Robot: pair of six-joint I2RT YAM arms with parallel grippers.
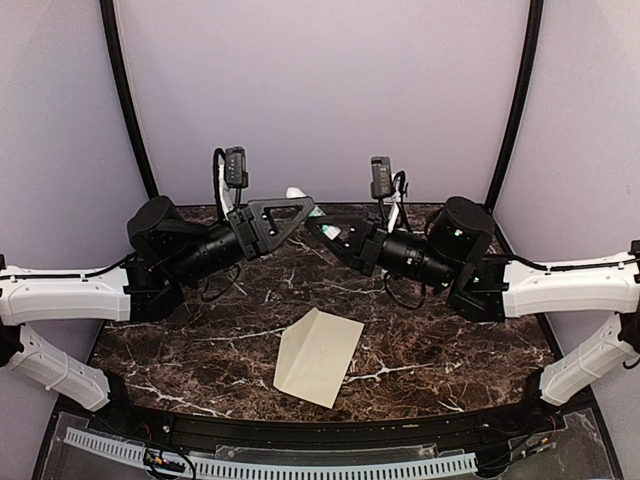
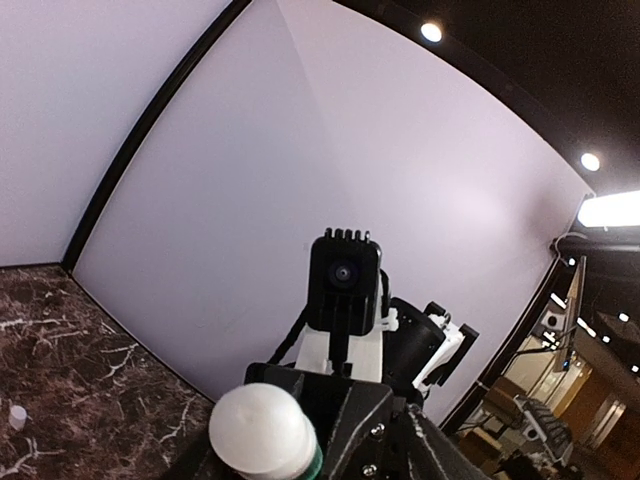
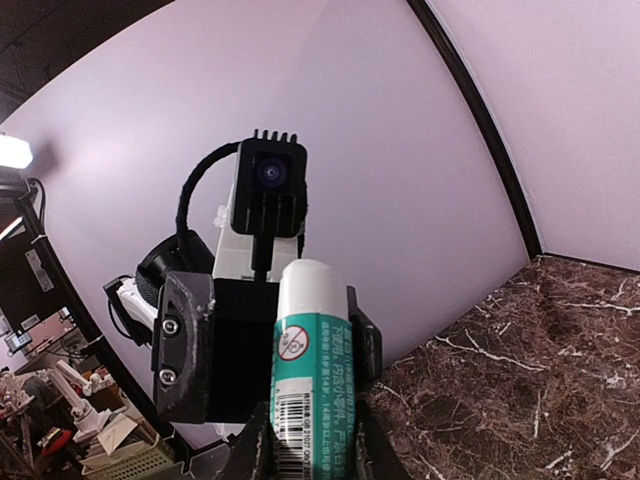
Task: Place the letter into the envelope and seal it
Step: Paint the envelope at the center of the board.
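Note:
The pale cream envelope (image 1: 318,355) lies on the dark marble table (image 1: 450,350) at the front centre, away from both arms. The letter is not in view. Both grippers are raised at the back centre, tips almost meeting. My right gripper (image 1: 320,228) is shut on a green-labelled glue stick (image 3: 310,360) with a white top, which stands up between its fingers (image 3: 372,440). My left gripper (image 1: 300,205) is closing on a white rounded cap with a green rim (image 2: 262,432). Each wrist view shows the other gripper and its camera close ahead.
A small white object (image 2: 10,417) sits on the marble near the back wall. The curved purple backdrop (image 1: 320,90) closes the table's far side. A clear cover with a white cable strip (image 1: 270,462) runs along the front edge.

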